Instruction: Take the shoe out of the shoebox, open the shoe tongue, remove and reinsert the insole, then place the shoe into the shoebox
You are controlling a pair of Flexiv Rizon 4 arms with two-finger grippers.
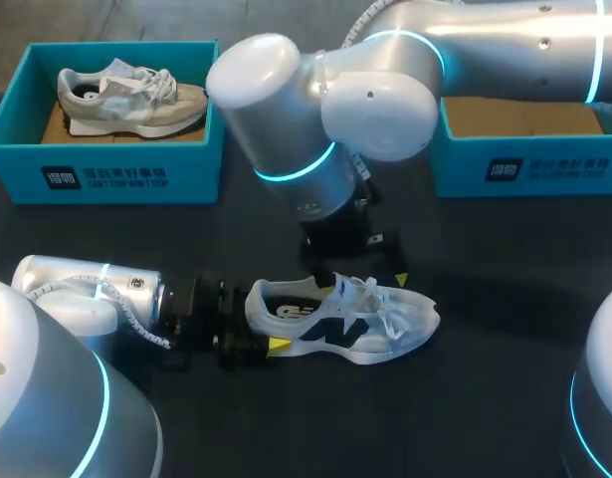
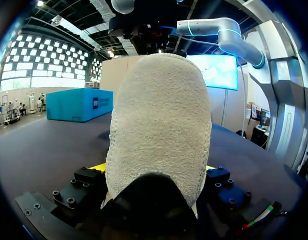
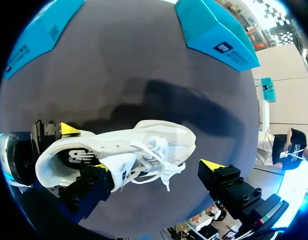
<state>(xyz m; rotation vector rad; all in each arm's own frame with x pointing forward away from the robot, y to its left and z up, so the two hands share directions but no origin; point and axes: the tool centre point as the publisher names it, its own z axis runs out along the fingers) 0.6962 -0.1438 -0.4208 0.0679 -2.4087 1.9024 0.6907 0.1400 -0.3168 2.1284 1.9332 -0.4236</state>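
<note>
A white mesh shoe (image 1: pixel 355 324) with dark side markings lies on the dark table, toe pointing right. My left gripper (image 1: pixel 264 321) comes in from the left and is shut on its heel. In the left wrist view the fuzzy heel (image 2: pixel 159 125) fills the gap between the fingers (image 2: pixel 96 168). My right gripper (image 1: pixel 357 282) hangs open over the shoe's middle. In the right wrist view one of its fingers (image 3: pixel 96 175) sits at the collar beside the white tongue (image 3: pixel 121 169), while the other finger (image 3: pixel 214 167) stands clear beyond the laces. The insole (image 3: pixel 73 157) shows inside the shoe (image 3: pixel 143 140).
A teal shoebox (image 1: pixel 116 174) at the back left holds a beige shoe (image 1: pixel 126 100). A second teal shoebox (image 1: pixel 524 169) at the back right shows only its brown cardboard floor. My right arm's elbow (image 1: pixel 315 110) looms over the table's middle.
</note>
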